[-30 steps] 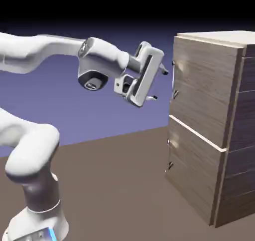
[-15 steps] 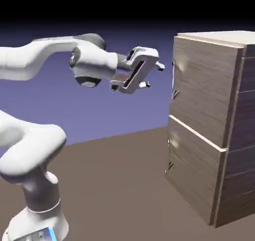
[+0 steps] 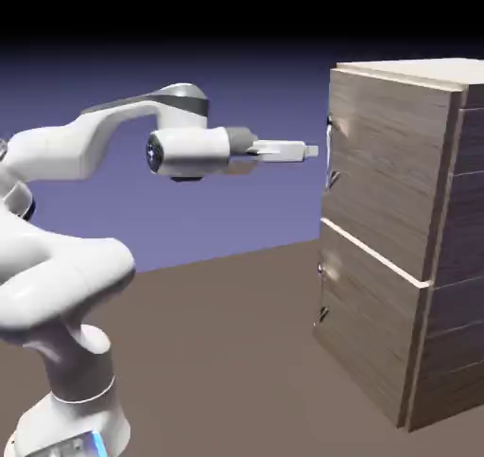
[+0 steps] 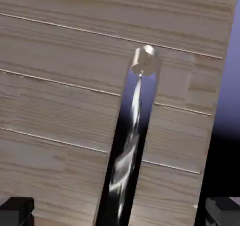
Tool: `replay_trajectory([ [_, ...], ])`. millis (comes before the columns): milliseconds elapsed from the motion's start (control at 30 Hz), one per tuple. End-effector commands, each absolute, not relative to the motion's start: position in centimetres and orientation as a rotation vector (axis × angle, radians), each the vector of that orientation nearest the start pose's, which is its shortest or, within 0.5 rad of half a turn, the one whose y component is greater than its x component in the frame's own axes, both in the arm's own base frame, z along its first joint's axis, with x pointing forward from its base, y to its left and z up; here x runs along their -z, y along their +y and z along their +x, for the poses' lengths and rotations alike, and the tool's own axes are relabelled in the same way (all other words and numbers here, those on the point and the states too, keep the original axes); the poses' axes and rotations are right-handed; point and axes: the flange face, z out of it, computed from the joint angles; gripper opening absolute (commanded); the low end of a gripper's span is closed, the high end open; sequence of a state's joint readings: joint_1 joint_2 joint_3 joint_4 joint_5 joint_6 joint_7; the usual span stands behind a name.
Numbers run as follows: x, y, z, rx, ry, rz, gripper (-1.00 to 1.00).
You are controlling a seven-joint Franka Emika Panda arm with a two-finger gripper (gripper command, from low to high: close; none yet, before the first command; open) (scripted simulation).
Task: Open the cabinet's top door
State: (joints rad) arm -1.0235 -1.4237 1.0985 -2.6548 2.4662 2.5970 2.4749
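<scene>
The cabinet (image 3: pixel 444 256) stands at the exterior view's right, its wood-grain front facing the arm. The top door (image 3: pixel 383 176) is shut, with a slim silver handle (image 3: pixel 332 152) running upright along its left edge. My gripper (image 3: pixel 310 149) reaches level toward that handle, seen edge-on, its tips a short gap from it. In the hand view the handle (image 4: pixel 133 127) is a shiny bar slanting across the top door (image 4: pixel 56 103). The gripper (image 4: pixel 120 213) is open. Its dark fingertips (image 4: pixel 16 211) sit far apart at the bottom corners, with nothing held.
The shorter lower door (image 3: pixel 364 318) sits under a pale trim line, with its own small handle (image 3: pixel 322 299) at its left edge. The brown table (image 3: pixel 217 351) stretches between the robot's base and the cabinet.
The hand has rolled from a slanted, side-on pose to lying level and edge-on, pointing straight at the top door's handle. The forearm has swung lower. The jaws stayed wide apart.
</scene>
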Motion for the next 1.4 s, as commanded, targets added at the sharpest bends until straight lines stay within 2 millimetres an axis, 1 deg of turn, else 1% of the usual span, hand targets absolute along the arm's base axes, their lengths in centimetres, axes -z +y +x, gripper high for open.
replay_trajectory([
  [0, -49.6, 5.7, 36.4, -0.534, 1.481, 0.630, 0.00],
  [33, -49.1, 5.6, 36.8, -0.566, 1.458, 0.657, 0.00],
  [67, -49.1, 5.6, 36.8, -0.566, 1.458, 0.657, 0.00],
  [200, -49.2, 5.4, 41.0, -0.566, 1.458, 0.657, 0.00],
  [233, -49.1, 5.3, 41.8, -0.566, 1.458, 0.657, 0.00],
  [267, -49.1, 5.3, 41.8, -0.566, 1.458, 0.657, -1.00],
  [300, -49.1, 5.3, 41.8, -0.566, 1.458, 0.657, -1.00],
  [500, -49.1, 2.7, 37.3, -0.701, 1.525, 0.532, -1.00],
  [667, -49.1, 0.1, 34.3, -0.805, 1.571, 0.433, -1.00],
  [933, -49.1, -4.1, 30.6, -0.950, 1.629, 0.285, -1.00],
  [1100, -49.2, -6.6, 28.9, -1.029, 1.648, 0.200, -1.00],
  [1367, -49.3, -6.2, 29.0, -1.019, 1.633, 0.210, -1.00],
])
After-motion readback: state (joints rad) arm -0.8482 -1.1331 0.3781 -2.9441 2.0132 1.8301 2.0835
